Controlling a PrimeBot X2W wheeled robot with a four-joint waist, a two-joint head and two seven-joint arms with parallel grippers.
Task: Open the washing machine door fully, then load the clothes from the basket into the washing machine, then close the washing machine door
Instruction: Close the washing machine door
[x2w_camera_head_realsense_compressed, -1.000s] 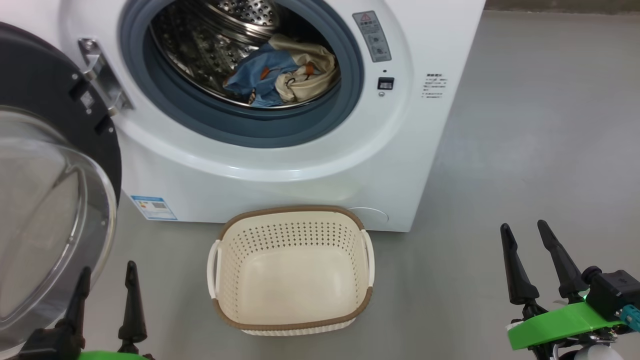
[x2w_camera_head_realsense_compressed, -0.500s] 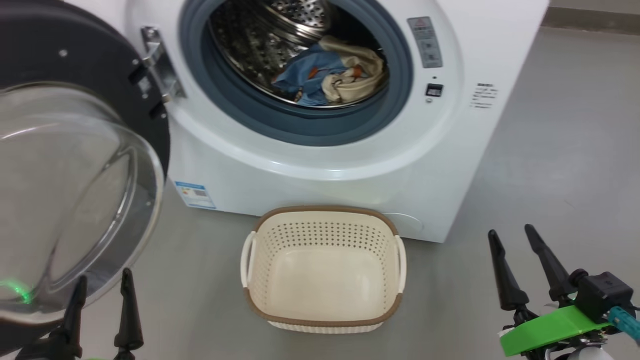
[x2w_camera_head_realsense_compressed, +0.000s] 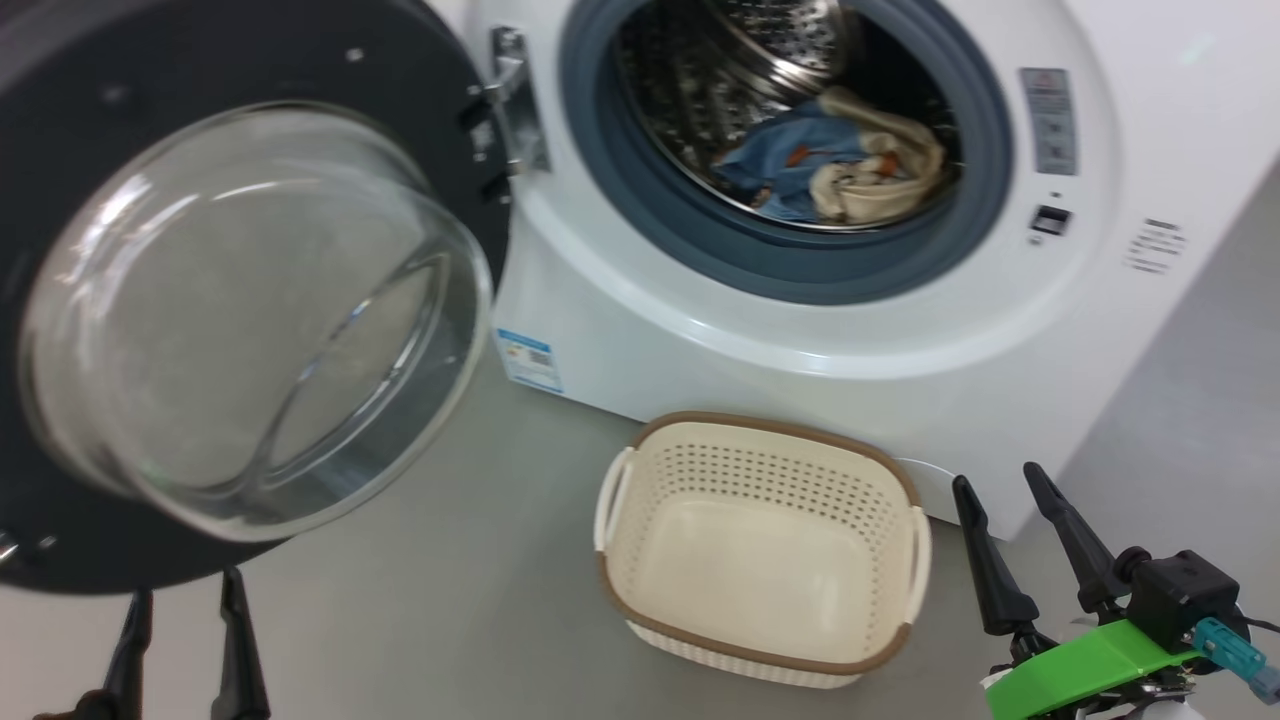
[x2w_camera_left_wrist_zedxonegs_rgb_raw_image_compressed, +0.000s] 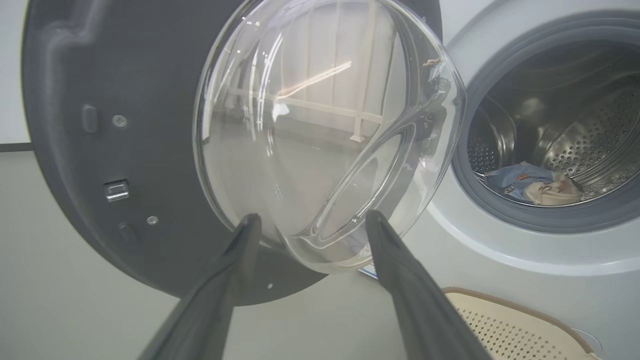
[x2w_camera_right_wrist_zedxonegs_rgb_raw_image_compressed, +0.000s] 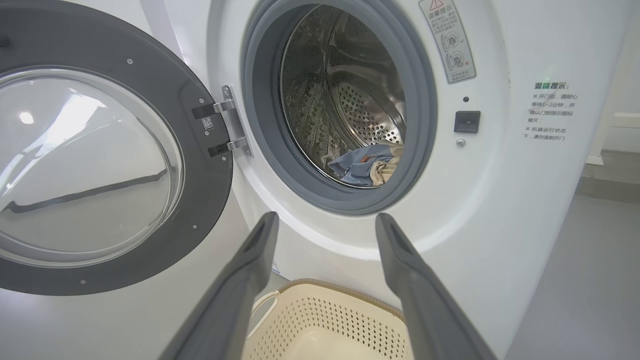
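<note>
The white washing machine (x2w_camera_head_realsense_compressed: 800, 380) stands with its round black door (x2w_camera_head_realsense_compressed: 200, 60) swung wide to the left, and the glass porthole (x2w_camera_head_realsense_compressed: 250, 320) bulges toward me. The clothes (x2w_camera_head_realsense_compressed: 830, 170), one light blue and one cream, lie in the steel drum, also seen as clothes (x2w_camera_right_wrist_zedxonegs_rgb_raw_image_compressed: 365, 167) and clothes (x2w_camera_left_wrist_zedxonegs_rgb_raw_image_compressed: 530, 182). The cream basket (x2w_camera_head_realsense_compressed: 770, 428) sits empty on the floor before the machine. My left gripper (x2w_camera_head_realsense_compressed: 186, 585) is open, just below the door's lower edge; in the left wrist view the gripper (x2w_camera_left_wrist_zedxonegs_rgb_raw_image_compressed: 313, 216) frames the porthole's bottom. My right gripper (x2w_camera_head_realsense_compressed: 997, 476) is open, right of the basket.
Grey floor (x2w_camera_head_realsense_compressed: 450, 600) spreads between door and basket. A metal hinge (x2w_camera_head_realsense_compressed: 515, 100) joins the door to the machine. A blue label sticker (x2w_camera_head_realsense_compressed: 527, 360) sits low on the front. More floor (x2w_camera_head_realsense_compressed: 1200, 400) lies right of the machine.
The head camera has turned left, so the machine and the basket sit further right in view and more of the door shows. Both grippers stay open and empty.
</note>
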